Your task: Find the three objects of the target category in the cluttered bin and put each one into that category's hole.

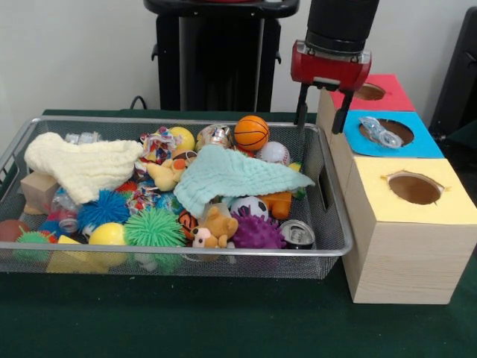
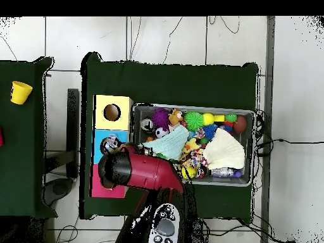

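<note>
Green cloth covers the table (image 1: 223,321) in the foreground, and on it the wire-mesh bin (image 1: 186,261) sprawls widest of all, heaped with toys. Beside its right end stands a row of wooden boxes: the yellow-topped box (image 1: 417,216) closest, the blue-topped box (image 1: 350,145) behind it and the red-topped box (image 1: 395,93) farthest back, each with a round hole in its lid. Above the bin's right end hangs the red and black arm, its gripper (image 1: 320,112) spread open with nothing between its dark prongs. A clear crinkled plastic object (image 1: 378,133) lies in the blue hole (image 1: 387,130), half over the rim, apparently not yet dropped through. Inside the bin, a cream cloth (image 1: 82,164) and a mint cloth (image 1: 231,175) drape over much of the pile, with an orange basketball (image 1: 252,132), a green spiky ball (image 1: 154,227), a purple spiky ball (image 1: 257,233), a small plush bear (image 1: 216,227) and a drink can (image 1: 298,235) showing around them. More clear plastic pieces appear to sit at the bin's left end, partly under the cream cloth. The likely trouble: the piece perched on the blue rim could stay hung up, and the cloths could hide or snag remaining targets when the open prongs descend.
</note>
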Available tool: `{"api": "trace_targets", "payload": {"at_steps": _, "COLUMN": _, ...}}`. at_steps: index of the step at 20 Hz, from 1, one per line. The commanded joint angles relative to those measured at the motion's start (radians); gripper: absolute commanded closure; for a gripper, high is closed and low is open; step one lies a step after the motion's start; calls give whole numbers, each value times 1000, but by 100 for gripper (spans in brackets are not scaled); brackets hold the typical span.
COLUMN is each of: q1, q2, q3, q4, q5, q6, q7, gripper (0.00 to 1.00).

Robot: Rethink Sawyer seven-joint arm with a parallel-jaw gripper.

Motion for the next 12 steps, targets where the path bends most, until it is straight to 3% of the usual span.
{"api": "trace_targets", "payload": {"at_steps": 1, "q1": 14, "q2": 83, "q3": 5, "q4": 52, "q5": -13, "q6": -133, "q7": 225, "gripper": 0}}
{"api": "trace_targets", "payload": {"at_steps": 5, "q1": 20, "q2": 90, "q3": 11, "q4": 77, "q5": 5, "q6": -172, "q7": 231, "gripper": 0}}
{"api": "trace_targets", "payload": {"at_steps": 12, "q1": 46, "q2": 96, "q3": -7, "q4": 58, "q5": 31, "q6": -131, "q7": 232, "gripper": 0}}
